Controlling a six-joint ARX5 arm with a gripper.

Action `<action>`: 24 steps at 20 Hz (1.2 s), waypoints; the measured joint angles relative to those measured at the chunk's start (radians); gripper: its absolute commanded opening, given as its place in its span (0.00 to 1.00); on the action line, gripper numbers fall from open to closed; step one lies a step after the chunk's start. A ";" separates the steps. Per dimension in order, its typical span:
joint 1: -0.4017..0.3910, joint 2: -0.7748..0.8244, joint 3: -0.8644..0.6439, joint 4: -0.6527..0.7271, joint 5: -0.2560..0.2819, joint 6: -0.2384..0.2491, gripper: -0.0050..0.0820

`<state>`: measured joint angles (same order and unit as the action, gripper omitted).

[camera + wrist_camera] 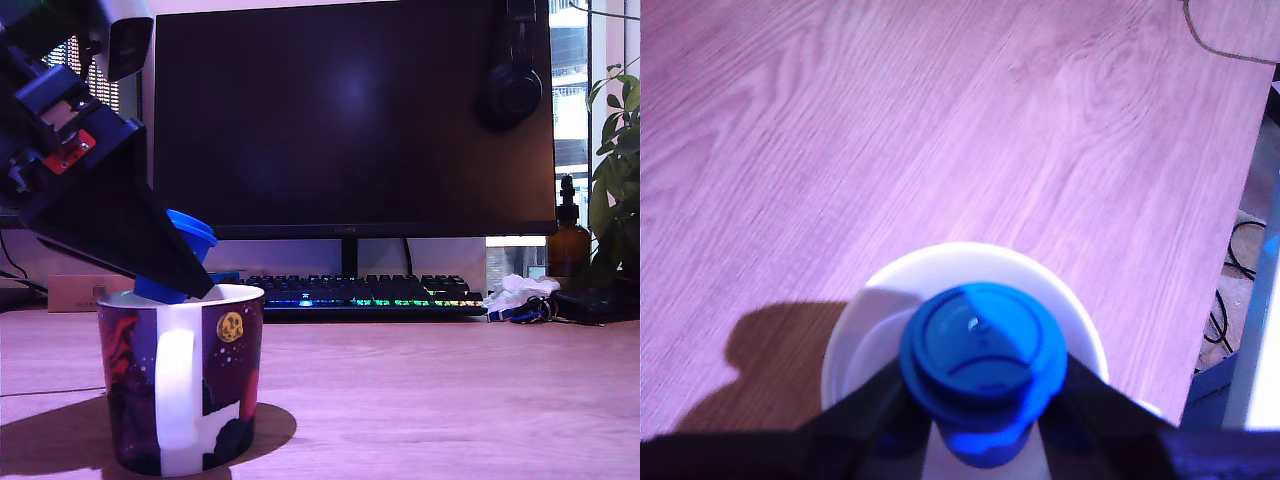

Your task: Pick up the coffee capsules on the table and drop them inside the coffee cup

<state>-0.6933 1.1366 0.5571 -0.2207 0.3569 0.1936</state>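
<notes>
My fingers point(985, 400) pinch the blue capsule point(983, 345) by its sides, tilted, directly over the mouth of the coffee cup point(180, 385) at lower left on the counter point(450, 400); release should drop it in.

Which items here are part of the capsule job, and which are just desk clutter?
Job:
- capsule, blue, held in the gripper over the cup
- cup
- table

Lying about:
- monitor
- keyboard
- headphones hung on the monitor
- brown bottle
- plant
- crumpled tissue
- cardboard box
</notes>
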 measured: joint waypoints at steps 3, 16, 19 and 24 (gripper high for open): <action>0.000 0.000 0.000 0.000 0.000 0.000 0.18; 0.000 0.000 0.000 0.000 0.000 0.000 0.61; 0.000 0.000 0.000 0.002 0.000 0.000 0.58; 0.000 0.000 0.000 0.003 0.000 0.000 0.43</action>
<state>-0.6933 1.1366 0.5571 -0.2172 0.3573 0.1936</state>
